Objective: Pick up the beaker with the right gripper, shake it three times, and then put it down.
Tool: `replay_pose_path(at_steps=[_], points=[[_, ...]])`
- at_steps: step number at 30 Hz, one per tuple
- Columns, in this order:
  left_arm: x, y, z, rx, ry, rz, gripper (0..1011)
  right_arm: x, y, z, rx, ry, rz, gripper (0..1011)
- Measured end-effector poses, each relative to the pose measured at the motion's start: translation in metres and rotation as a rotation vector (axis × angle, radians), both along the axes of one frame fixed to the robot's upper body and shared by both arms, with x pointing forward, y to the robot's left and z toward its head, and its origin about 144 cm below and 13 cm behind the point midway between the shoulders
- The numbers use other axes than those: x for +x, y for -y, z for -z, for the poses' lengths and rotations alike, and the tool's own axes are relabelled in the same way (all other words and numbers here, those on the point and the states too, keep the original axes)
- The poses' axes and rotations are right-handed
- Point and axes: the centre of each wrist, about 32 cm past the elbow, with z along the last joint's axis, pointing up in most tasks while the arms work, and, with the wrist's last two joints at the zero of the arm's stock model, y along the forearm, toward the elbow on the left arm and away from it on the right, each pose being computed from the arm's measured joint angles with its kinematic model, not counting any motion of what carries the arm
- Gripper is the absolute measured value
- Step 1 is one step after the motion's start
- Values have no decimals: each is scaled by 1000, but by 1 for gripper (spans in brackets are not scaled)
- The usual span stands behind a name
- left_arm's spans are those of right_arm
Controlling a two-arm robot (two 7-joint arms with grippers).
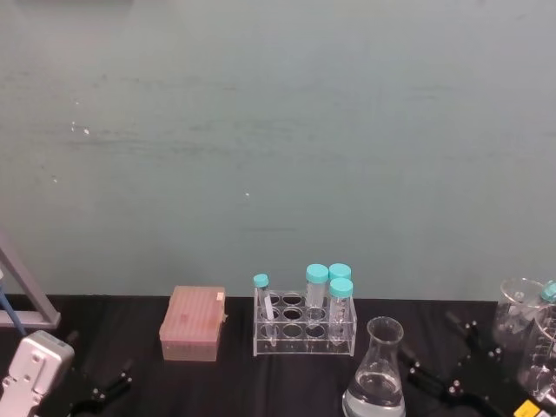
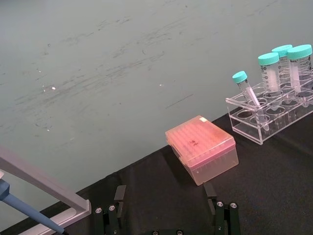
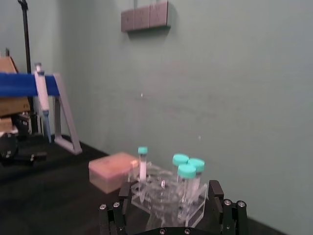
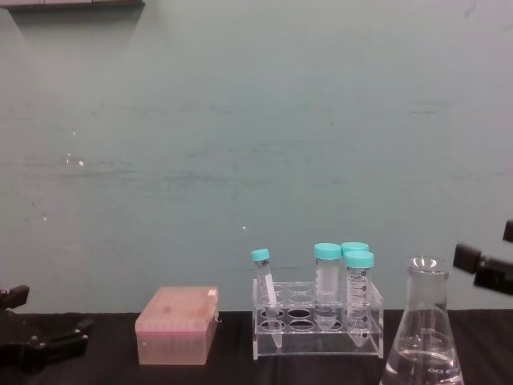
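The beaker (image 1: pixel 378 369) is a clear conical flask holding a little clear liquid; it stands upright on the black table at the front right, and the chest view shows it large and low (image 4: pixel 422 333). My right gripper (image 1: pixel 447 358) sits just to the right of it, open and holding nothing, apart from the glass. The chest view catches the right gripper (image 4: pixel 487 265) at the right edge, at neck height. The right wrist view shows the right gripper (image 3: pixel 171 218) with its fingers spread, facing the tube rack (image 3: pixel 168 188). My left gripper (image 1: pixel 100 388) rests low at the front left, open (image 2: pixel 166 215).
A clear rack (image 1: pixel 304 323) of teal-capped tubes stands behind the flask. A pink tip box (image 1: pixel 193 323) lies left of it. More glassware (image 1: pixel 526 326) crowds the far right. A pipette stand (image 1: pixel 22 295) and a white device (image 1: pixel 35 369) sit at the left. A teal wall rises close behind.
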Motion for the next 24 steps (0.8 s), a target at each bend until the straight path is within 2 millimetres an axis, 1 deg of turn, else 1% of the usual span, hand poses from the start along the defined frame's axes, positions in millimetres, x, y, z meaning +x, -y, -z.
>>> replay_pose_path(at_steps=[8, 17, 24], points=[[0, 0, 0, 0, 0, 0, 1000, 6, -7, 7, -18, -77, 5, 1003], [0, 0, 0, 0, 0, 0, 1000, 27, -20, 11, -40, -86, 6, 1003], [0, 0, 0, 0, 0, 0, 1000, 34, -28, 13, -49, -108, 10, 1003]])
